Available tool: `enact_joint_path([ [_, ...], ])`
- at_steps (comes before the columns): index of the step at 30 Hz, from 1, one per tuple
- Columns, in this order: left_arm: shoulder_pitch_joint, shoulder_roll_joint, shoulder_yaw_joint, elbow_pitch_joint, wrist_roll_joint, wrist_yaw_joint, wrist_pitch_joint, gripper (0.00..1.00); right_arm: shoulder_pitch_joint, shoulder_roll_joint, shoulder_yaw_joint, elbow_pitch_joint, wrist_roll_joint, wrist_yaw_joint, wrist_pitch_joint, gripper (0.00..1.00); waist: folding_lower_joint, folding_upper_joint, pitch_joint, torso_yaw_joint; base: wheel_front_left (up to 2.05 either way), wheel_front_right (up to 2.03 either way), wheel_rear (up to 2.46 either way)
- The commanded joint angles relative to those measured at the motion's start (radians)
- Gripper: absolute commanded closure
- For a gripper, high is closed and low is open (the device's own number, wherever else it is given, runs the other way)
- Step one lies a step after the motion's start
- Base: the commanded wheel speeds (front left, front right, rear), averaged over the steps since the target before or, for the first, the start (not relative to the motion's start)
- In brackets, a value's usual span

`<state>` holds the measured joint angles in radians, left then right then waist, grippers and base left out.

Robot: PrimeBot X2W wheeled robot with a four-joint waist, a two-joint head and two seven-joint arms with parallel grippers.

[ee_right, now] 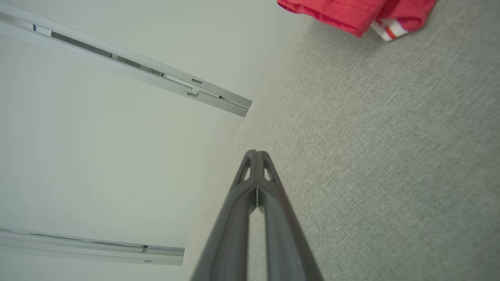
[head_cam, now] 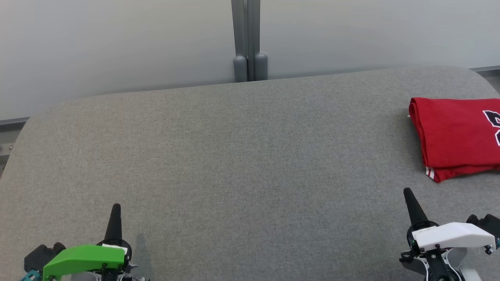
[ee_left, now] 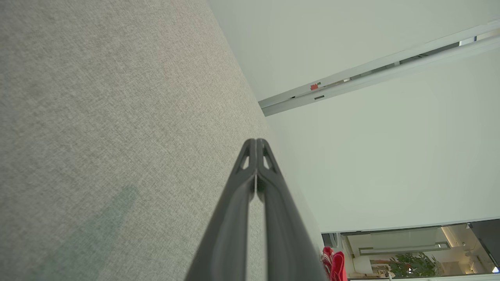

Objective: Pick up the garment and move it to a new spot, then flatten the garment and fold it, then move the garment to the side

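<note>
One folded red garment [head_cam: 457, 140] lies at the far right of a grey table [head_cam: 242, 156]. Two grippers sit at the near edge, the left gripper [head_cam: 116, 208] and the right gripper [head_cam: 408, 193], each pressed together and holding nothing.

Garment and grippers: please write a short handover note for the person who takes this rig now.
Left gripper: shut, empty, over the near left of the grey surface.
Right gripper: shut, empty, at the near right, a little short of the garment and not touching it.
Garment: red, lies folded at the right side of the surface, partly cut off by the head view's edge.
Done, as it looks: garment folded and set to the side.
Left: probably nothing; check the part of the fold that is out of view before closing the job.
</note>
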<state>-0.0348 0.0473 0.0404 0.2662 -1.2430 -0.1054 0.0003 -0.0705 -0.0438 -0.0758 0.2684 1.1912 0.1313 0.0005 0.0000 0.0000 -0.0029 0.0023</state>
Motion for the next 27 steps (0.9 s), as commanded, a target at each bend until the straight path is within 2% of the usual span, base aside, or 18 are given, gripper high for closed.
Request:
enact_joint_path([
  [1,-0.025,0.005,0.009,-0.009,-0.022,-0.006,0.007,1.0,-0.018,-0.006,-0.005,-0.012,0.025,0.0,0.006,1.0,0.0,0.0,0.0,0.0,0.0,0.0,0.0],
  [27,-0.056,0.005,0.045,-0.018,-0.209,-0.019,0.066,1.0,-0.032,-0.008,-0.024,-0.02,0.238,-0.001,0.065,1.0,0.0,0.0,0.003,-0.001,0.0,0.0,0.0],
])
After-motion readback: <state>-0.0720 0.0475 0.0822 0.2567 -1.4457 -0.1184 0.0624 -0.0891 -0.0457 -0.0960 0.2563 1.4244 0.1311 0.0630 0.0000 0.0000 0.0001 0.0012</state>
